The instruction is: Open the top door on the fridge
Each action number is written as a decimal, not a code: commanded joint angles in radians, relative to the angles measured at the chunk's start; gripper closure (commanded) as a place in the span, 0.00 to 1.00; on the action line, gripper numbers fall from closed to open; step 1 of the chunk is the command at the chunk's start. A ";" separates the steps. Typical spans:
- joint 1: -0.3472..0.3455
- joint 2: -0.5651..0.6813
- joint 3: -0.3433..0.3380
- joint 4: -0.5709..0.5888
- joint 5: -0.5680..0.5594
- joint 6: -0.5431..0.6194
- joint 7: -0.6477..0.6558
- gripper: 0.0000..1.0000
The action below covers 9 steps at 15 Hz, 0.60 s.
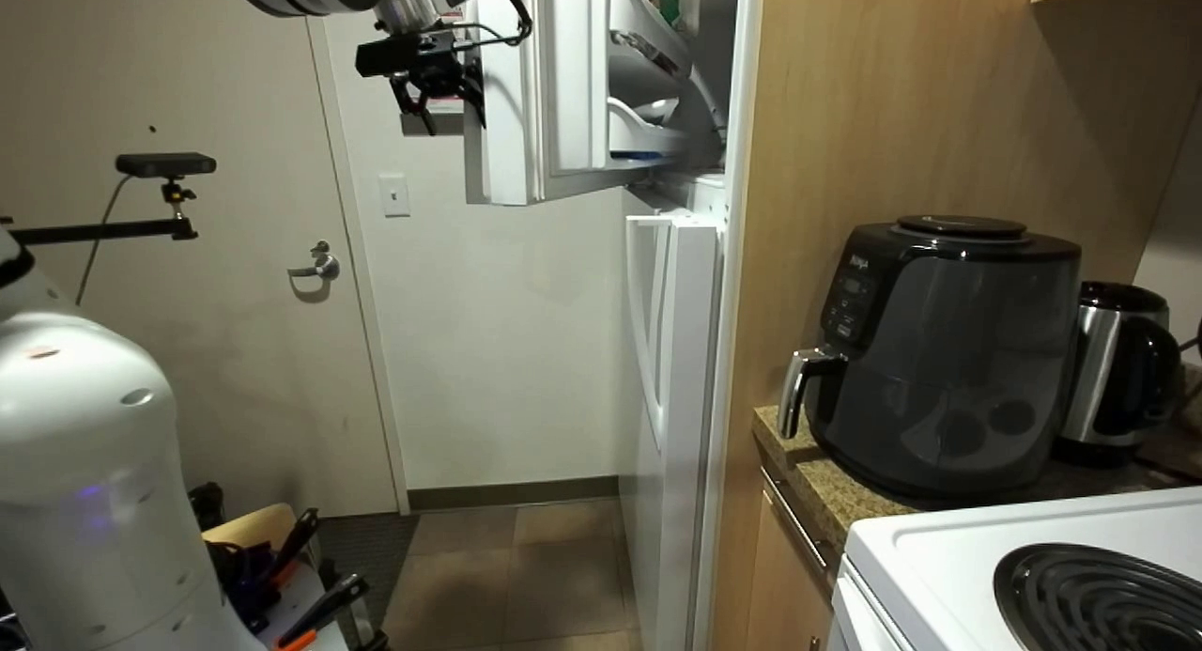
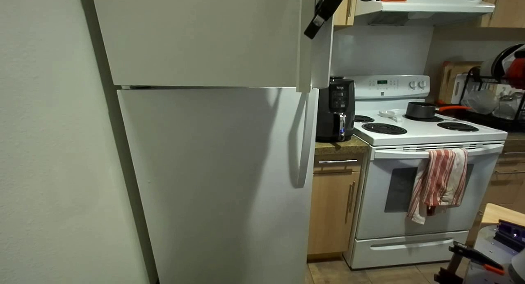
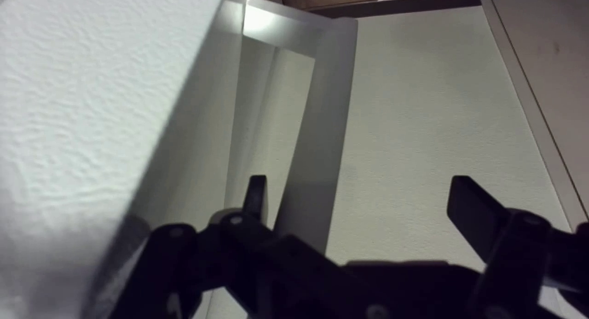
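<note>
Pincer (image 3: 359, 185) spread, handle (image 3: 322, 162) showing between its fingers (image 3: 476, 217) in the wrist view! Top door (image 1: 573, 87) stands open on the fridge (image 1: 690, 369), racks (image 1: 648, 142) visible only in an exterior view; air fryer (image 1: 948, 350) on the worktop (image 1: 850, 491).

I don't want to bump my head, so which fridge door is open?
The shorter top door: it stands swung out, its inner racks showing, while the taller lower door sits shut.

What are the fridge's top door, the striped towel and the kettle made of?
Top door: probably painted metal; its white surface looks pebbled up close. Striped towel: soft, matte cloth, perhaps cotton, hanging in folds. Kettle: likely brushed steel, from its silvery sheen; the black handle could be plastic.
</note>
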<state>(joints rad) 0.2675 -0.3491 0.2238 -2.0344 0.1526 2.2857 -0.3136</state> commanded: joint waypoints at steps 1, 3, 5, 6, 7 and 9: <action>-0.006 0.019 0.028 0.004 -0.077 0.071 0.084 0.00; -0.010 0.022 0.047 0.002 -0.118 0.087 0.136 0.00; -0.013 0.024 0.064 0.001 -0.158 0.095 0.186 0.00; -0.015 0.025 0.075 0.001 -0.180 0.102 0.211 0.00; -0.015 0.027 0.084 0.002 -0.200 0.104 0.235 0.00; -0.019 0.031 0.107 0.005 -0.246 0.117 0.285 0.00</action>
<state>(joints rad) 0.2652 -0.3451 0.2970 -2.0376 -0.0202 2.3303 -0.0944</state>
